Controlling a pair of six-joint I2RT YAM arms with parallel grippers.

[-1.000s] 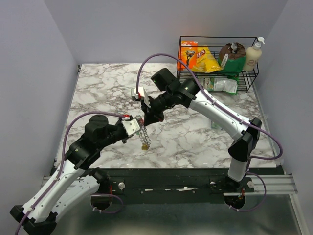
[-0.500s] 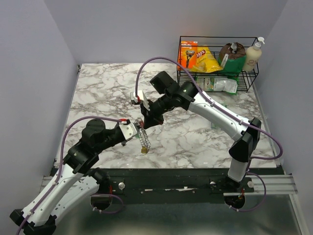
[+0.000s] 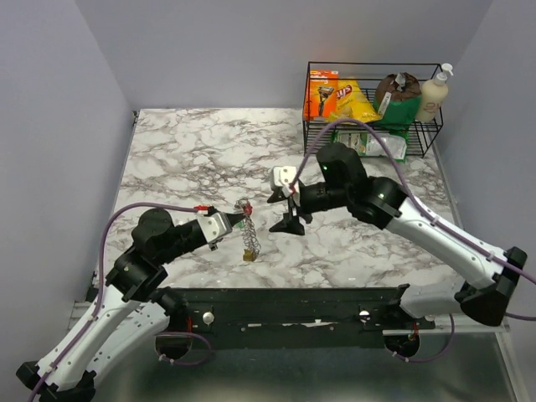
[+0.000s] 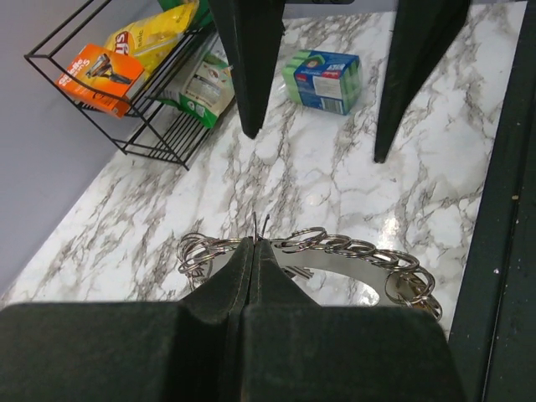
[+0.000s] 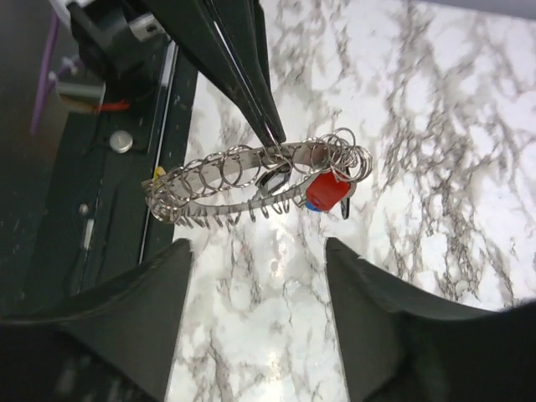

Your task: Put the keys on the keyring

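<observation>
The keyring [image 3: 249, 235], a silvery wire ring strung with many small loops, hangs from my left gripper [image 3: 240, 218], whose jaws are pressed shut on its wire [image 4: 255, 244]. A small yellow piece [image 3: 248, 256] sits at its low end. In the right wrist view the keyring [image 5: 219, 178] carries keys at one end: a red head [image 5: 325, 191] with a blue one [image 5: 311, 207] under it. My right gripper [image 3: 289, 225] stands open just right of the ring, nothing between its fingers [image 5: 258, 248]; the ring lies beyond its fingertips.
A black wire basket [image 3: 435, 126] at the back right holds snack packets and a soap bottle [image 3: 433, 94]. A green sponge pack [image 4: 322, 79] lies on the marble beyond the right gripper. The dark front rail [image 3: 293, 301] runs along the table's near edge.
The right gripper has opened, let go at the ring and drawn back to the right. The left gripper stays shut on the keyring and has barely moved.
</observation>
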